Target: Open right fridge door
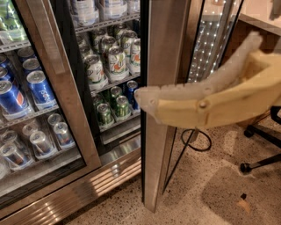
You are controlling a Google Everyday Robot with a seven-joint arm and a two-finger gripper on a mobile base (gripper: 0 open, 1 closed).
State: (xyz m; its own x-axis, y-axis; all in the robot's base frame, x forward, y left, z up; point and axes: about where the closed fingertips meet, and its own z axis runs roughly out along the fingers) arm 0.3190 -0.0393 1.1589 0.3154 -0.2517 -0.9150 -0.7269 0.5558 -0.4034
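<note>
Steel fills the middle of my view: the right fridge door [166, 48] stands swung out from the cabinet, its brushed frame turned edge-on toward me and running from the top of the view down to the speckled floor [206, 189]. Its glass pane angles away to the right, with a bright LED strip [205, 44] glinting down it.

My gripper [147, 100] reaches in from the right and crosses in front of that steel edge at about mid-height, its tip poking just past the frame's left side, level with the lower shelves. My two fingers are spread wide apart, with nothing visibly held between them. Whether the tip actually touches the frame, I cannot tell.

Behind the open door the shelves are exposed: clear bottles [83, 11] at the top, 7UP cans [116, 61] below them, then dark green cans [105, 114] with a blue one beside them. Left of that is the matching glass door [57, 66], shut, with blue Pepsi cans [39, 90] and silver cans [41, 143] behind its pane. A steel kick plate [88, 189] runs along the bottom of the cabinet.

On the floor to the right of the door, a black cable [195, 140] loops, and farther right sit the dark legs and caster of an office chair [263, 149].
</note>
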